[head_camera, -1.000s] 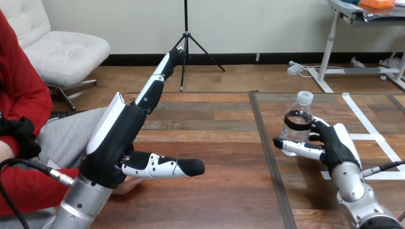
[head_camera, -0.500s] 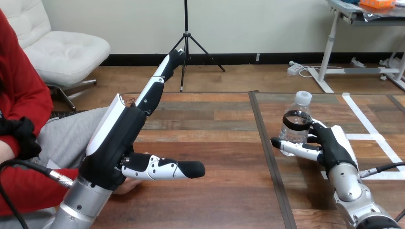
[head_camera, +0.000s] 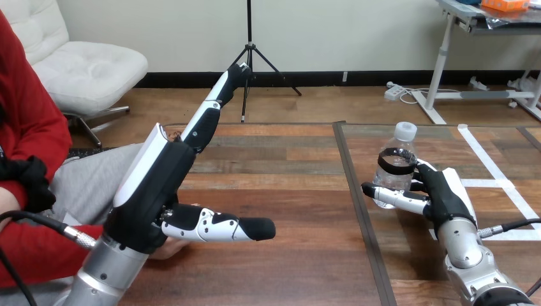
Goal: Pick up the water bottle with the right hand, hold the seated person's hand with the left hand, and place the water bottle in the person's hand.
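A clear water bottle (head_camera: 395, 169) with a white cap and a dark label band stands upright at the table's right, on the wood. My right hand (head_camera: 444, 191) is still open around it, the fingers not yet closed round its lower body from the right. At the left, my left hand (head_camera: 153, 191) is raised over the table's left edge, open, with its fingers stretched straight up and away and the thumb pointing right. A small part of the person's hand (head_camera: 167, 248) shows just under my left hand's wrist; I cannot tell whether they touch.
A dark seam (head_camera: 357, 210) runs front to back through the wooden table between my two hands. White tape lines (head_camera: 491, 169) mark the table's right part. The person's red sleeve (head_camera: 38, 245) lies at the lower left.
My right hand has edged slightly to the left, and so has the bottle. My left hand has barely moved.
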Motion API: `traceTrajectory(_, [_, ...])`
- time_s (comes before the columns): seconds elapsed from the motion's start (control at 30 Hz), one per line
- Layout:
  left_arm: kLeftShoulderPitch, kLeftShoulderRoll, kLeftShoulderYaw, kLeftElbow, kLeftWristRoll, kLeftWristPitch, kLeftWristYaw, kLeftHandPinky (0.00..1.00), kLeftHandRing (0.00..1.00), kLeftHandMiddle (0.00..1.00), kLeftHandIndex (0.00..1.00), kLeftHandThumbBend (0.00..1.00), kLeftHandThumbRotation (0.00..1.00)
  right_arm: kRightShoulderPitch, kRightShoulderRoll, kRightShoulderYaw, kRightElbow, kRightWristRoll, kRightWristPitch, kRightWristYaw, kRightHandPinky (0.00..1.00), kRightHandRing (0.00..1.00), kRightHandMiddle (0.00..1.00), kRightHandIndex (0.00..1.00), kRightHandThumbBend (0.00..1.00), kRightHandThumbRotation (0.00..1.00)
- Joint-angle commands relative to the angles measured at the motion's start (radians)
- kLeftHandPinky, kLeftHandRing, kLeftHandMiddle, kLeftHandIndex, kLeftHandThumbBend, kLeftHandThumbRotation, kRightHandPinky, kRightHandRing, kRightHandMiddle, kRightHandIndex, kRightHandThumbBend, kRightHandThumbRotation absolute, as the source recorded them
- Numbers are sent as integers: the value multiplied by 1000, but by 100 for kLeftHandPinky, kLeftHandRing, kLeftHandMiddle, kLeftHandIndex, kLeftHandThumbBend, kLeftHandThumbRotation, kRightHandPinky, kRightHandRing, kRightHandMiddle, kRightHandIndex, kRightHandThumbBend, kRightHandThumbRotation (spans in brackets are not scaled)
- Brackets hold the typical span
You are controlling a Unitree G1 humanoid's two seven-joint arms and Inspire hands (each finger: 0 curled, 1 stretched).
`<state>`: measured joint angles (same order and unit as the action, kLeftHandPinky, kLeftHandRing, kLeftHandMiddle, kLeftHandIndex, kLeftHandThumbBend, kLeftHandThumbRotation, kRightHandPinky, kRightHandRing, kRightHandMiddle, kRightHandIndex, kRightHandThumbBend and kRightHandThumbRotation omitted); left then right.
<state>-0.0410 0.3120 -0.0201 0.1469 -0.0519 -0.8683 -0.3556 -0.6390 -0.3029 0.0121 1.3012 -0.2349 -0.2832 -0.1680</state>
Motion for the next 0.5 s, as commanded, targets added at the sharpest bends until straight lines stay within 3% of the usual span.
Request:
traceTrajectory(0.0, [-16,24,13,-46,-38,11,-11,100,100,100,100,100,49,-98,26,-5,5,3,-7,-23,77,85,85,90,98,39])
traceTrajectory(0.47, [2,39,22,-58,-75,12,-34,100,100,100,100,100,47,-98,51,-30,14,17,-20,-56,73,82,82,87,98,36])
